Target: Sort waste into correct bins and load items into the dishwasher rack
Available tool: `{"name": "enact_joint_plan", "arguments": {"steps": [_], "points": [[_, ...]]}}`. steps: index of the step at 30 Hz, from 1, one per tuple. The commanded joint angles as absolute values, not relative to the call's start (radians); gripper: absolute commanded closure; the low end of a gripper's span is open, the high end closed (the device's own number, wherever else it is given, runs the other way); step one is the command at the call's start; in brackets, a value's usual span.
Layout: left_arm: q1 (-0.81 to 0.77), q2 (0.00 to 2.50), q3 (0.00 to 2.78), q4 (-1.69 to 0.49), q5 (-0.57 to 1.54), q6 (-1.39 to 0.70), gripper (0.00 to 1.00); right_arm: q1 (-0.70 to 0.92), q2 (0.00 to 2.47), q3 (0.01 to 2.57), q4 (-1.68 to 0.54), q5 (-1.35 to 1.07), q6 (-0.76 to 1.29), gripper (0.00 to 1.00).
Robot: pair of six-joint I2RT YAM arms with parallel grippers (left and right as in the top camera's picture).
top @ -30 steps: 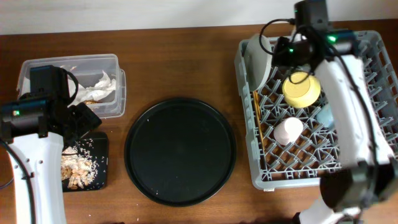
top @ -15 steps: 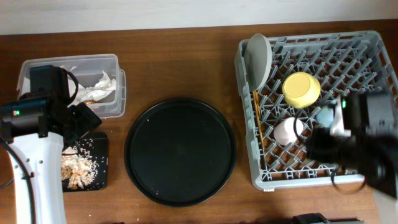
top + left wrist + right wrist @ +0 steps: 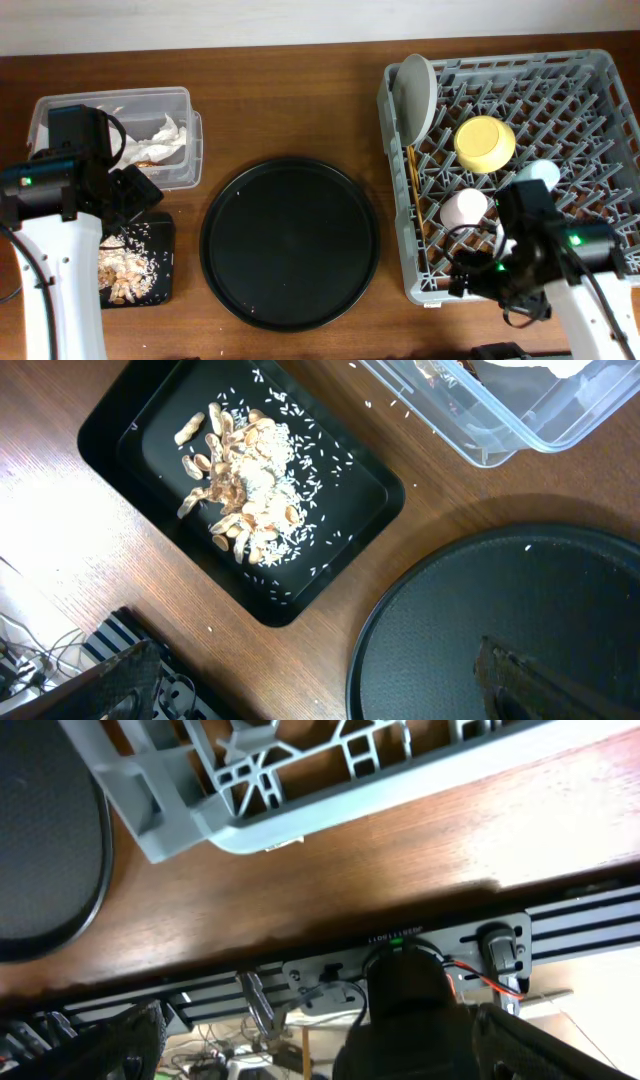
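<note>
Right gripper (image 3: 330, 1045), fingers spread and empty, hovers at the near corner of the grey pegged rack (image 3: 280, 780); left gripper (image 3: 320, 685), equally splayed, hangs beside the shallow black tray (image 3: 110, 440) of crumbly beige scraps (image 3: 240, 490); farther back, pink cup (image 3: 464, 209), pale-blue cup (image 3: 539, 173), yellow bowl (image 3: 485, 143), chopsticks (image 3: 413, 195) and upright round plate (image 3: 415, 90) sit in the rack; crumpled napkin (image 3: 165, 135) lies in the clear tub (image 3: 60, 105).

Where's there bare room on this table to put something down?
The widest bare wood is the table strip at the back, between the clear tub and the dishwasher rack. The large round tray is nearly bare too. Crowded: the left edge, with tub, shallow black tray and left arm.
</note>
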State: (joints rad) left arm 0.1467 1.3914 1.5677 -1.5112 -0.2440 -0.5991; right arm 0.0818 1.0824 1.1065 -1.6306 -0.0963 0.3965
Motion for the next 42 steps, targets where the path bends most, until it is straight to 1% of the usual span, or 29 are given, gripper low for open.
{"name": "enact_joint_plan", "arguments": {"steps": [1, 2, 3, 5, 6, 10, 13, 15, 17, 21, 22, 26, 28, 30, 35, 39, 42], "points": [[0.151, 1.386, 1.573, -1.512, -0.251, -0.599, 0.01, 0.086, 1.13, 1.098, -1.505, -0.138, 0.4, 0.01], [0.151, 1.386, 1.573, -1.512, -0.251, -0.598, 0.01, 0.087, 1.116, 1.093, -1.392, -0.178, 0.4, 0.01], [0.151, 1.386, 1.573, -1.512, -0.251, -0.599, 0.01, 0.09, 1.102, 1.086, -1.343, -0.191, 0.4, 0.01], [0.151, 1.386, 1.573, -1.512, -0.251, -0.599, 0.01, 0.101, 0.99, 1.007, -1.18, -0.192, 0.377, 0.01], [0.151, 1.386, 1.573, -1.512, -0.251, -0.599, 0.01, 0.101, 0.946, 0.966, -1.132, -0.192, 0.37, 0.01], [0.151, 1.386, 1.573, -1.512, -0.251, -0.599, 0.01, 0.101, 0.532, 0.595, -0.764, -0.2, 0.371, 0.01], [0.151, 1.386, 1.573, -1.512, -0.251, -0.599, 0.01, 0.1, 0.309, 0.367, -0.523, -0.199, 0.37, 0.01], [0.151, 1.386, 1.573, -1.512, -0.251, -0.599, 0.01, 0.099, 0.208, 0.261, -0.395, -0.2, 0.371, 0.01], [0.151, 1.386, 1.573, -1.512, -0.251, -0.599, 0.01, 0.099, 0.105, 0.135, -0.21, -0.217, 0.371, 0.01], [0.151, 1.386, 1.573, -1.512, -0.251, -0.599, 0.01, 0.097, 0.028, 0.005, 0.017, -0.191, 0.37, 0.01], [0.151, 1.386, 1.573, -1.512, -0.251, -0.599, 0.01, 0.097, 0.017, 0.006, 0.014, -0.169, 0.352, 0.02], [0.151, 1.386, 1.573, -1.512, -0.251, -0.599, 0.01, 0.08, 0.003, 0.006, 0.056, -0.169, 0.154, 0.01], [0.151, 1.386, 1.573, -1.512, -0.251, -0.599, 0.01, 0.042, 0.003, 0.006, 0.022, -0.168, 0.089, 0.01], [0.151, 1.386, 1.573, -1.512, -0.251, -0.599, 0.01, -0.027, 0.003, 0.006, -0.066, -0.154, 0.032, 0.01], [0.151, 1.386, 1.573, -1.512, -0.251, -0.599, 0.01, -0.107, 0.003, 0.006, -0.067, -0.142, 0.033, 0.01], [0.151, 1.386, 1.573, -1.512, -0.251, -0.599, 0.01, -0.113, 0.003, 0.006, -0.072, -0.118, 0.032, 0.01], [0.151, 1.386, 1.573, -1.512, -0.251, -0.599, 0.01, -0.112, 0.003, 0.006, -0.072, -0.119, -0.006, 0.01]]}}
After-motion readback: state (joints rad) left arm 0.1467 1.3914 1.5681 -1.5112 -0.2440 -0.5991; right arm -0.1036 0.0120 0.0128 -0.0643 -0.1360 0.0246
